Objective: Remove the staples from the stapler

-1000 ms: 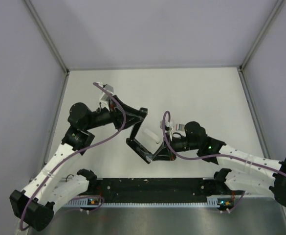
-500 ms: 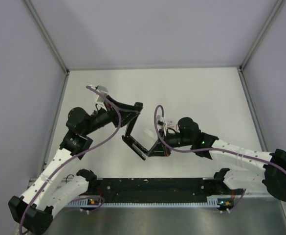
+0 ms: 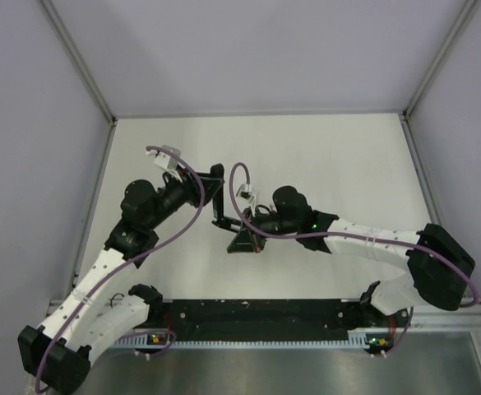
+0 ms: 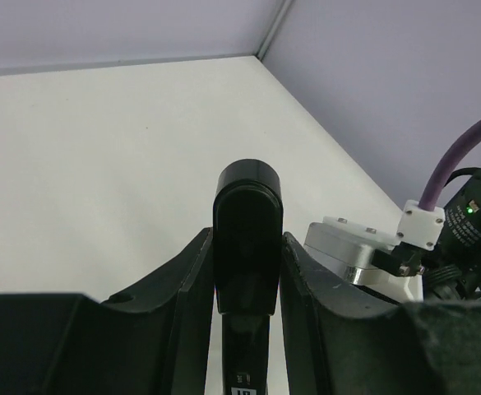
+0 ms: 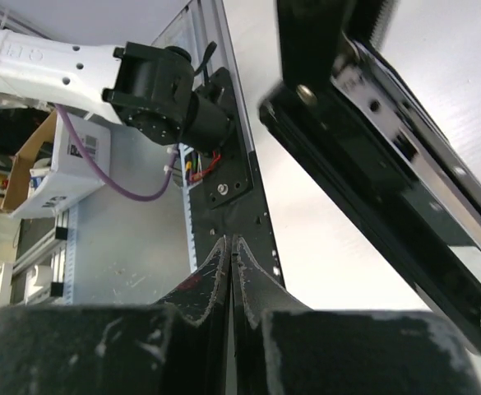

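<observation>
Black bar-shaped stapler [image 4: 248, 193]: one item, clamped across its width in my left hand [image 4: 247, 247]. A finger presses each flank, and the rounded end pokes out past the fingertips.

Position: held off the white table [image 4: 100, 140], a little left of its middle and about midway between the far and near edges. The right wrist camera shows a long glossy black bar with a bright metal strip along it, running diagonally just beyond the right hand. I take it for the same stapler, seemingly swung open, though I cannot be sure.

Right hand [image 5: 230, 251]: fingers pressed together tip to tip, nothing visible between them. It sits close beside the stapler, toward the near edge, and is not touching it in the wrist view.

Staples: none seen in any view, on the table or along the metal strip. They are hidden or too small to tell.

Step in hand, by my judgement: the left hand holds and presents the stapler while the right is placed to work on it. Unloading is not yet done.

Next move calls for: a steady left grip, and the right fingertips brought onto the metal strip. The staples can then be slid or tipped out over the table.
</observation>
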### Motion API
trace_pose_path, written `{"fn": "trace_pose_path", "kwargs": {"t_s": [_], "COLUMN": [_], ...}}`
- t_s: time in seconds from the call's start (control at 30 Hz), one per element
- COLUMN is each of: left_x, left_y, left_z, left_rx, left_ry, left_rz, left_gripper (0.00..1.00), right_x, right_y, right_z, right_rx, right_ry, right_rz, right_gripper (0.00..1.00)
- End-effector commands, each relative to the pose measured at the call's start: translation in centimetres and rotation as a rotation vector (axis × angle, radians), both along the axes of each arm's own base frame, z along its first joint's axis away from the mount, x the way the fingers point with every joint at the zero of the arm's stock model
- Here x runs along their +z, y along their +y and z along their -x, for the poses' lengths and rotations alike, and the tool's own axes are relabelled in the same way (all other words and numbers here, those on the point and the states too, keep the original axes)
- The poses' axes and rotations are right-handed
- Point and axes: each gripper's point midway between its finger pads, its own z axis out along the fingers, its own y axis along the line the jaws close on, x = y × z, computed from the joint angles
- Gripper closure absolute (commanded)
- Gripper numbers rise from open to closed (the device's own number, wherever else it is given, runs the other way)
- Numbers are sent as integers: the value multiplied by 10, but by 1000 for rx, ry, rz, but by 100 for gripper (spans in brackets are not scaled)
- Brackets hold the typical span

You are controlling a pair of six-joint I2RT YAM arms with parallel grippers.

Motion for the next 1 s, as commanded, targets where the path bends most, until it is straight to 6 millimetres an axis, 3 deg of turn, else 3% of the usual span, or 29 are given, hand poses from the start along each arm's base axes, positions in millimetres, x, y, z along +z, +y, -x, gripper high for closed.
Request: {"fn": "trace_pose_path", "kwargs": {"t_s": [0.0,0.17,0.57,0.97], "left_x": [24,16,13,27], "left_y": [7,10,21,30], "left_z": [-5,-6,-7,-5], "left_rx": [51,66,123,164], "left_ry": [-78,-65,-34,-42], "left_rz": [32,6,-25,-22], "left_gripper": [100,100,100,100], "right_x": [32,37,35,4], "right_y": [23,22,-4,24], "right_z": [-6,-19,-82,-110], "right_rx": [22,-18,-304,-329], "right_ry": [-63,-125,-332,-342], "right_rz": [-86,-40,194,232], "right_gripper": [100,100,100,100]}}
